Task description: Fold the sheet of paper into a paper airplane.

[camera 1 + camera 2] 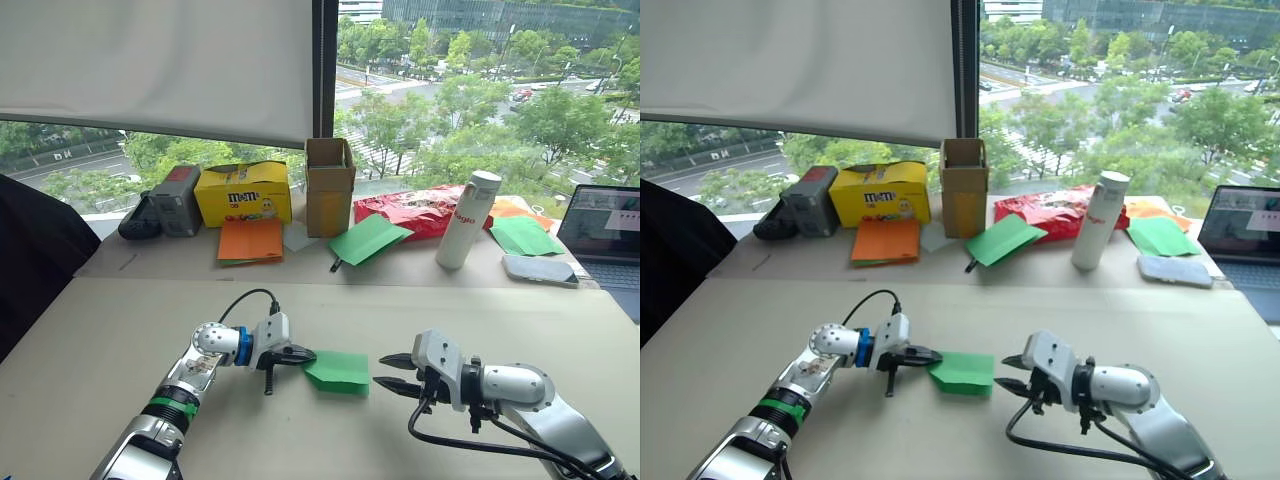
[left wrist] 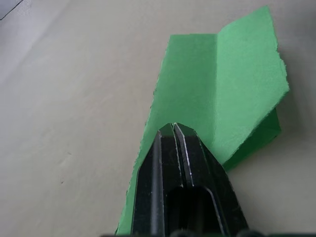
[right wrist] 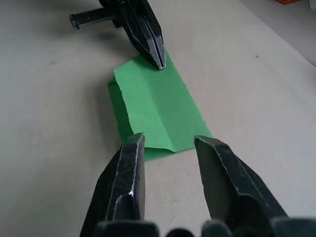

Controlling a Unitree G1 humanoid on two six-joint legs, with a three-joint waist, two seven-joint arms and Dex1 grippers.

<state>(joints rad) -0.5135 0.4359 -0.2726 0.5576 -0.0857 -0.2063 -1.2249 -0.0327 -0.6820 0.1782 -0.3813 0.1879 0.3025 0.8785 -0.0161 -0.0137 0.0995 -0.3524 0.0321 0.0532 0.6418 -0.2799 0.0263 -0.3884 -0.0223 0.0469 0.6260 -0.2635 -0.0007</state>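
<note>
- Green sheet of paper [image 1: 338, 371], folded in layers, near tabletop's [image 1: 120, 330] middle: light, limp, tears easily.
- Left gripper [image 1: 303, 355]: fingers together, apparently pressing one end.
- Right gripper [image 1: 391, 373]: fingers apart at free end, the likely hold.

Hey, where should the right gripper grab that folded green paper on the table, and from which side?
Probably the near end of the sheet of paper, coming in low from the robot's right. The closed left gripper is pressed on the far end, so that end looks pinned. The open right gripper already faces the free edge, where the top layer sits slightly raised along the crease.
</note>
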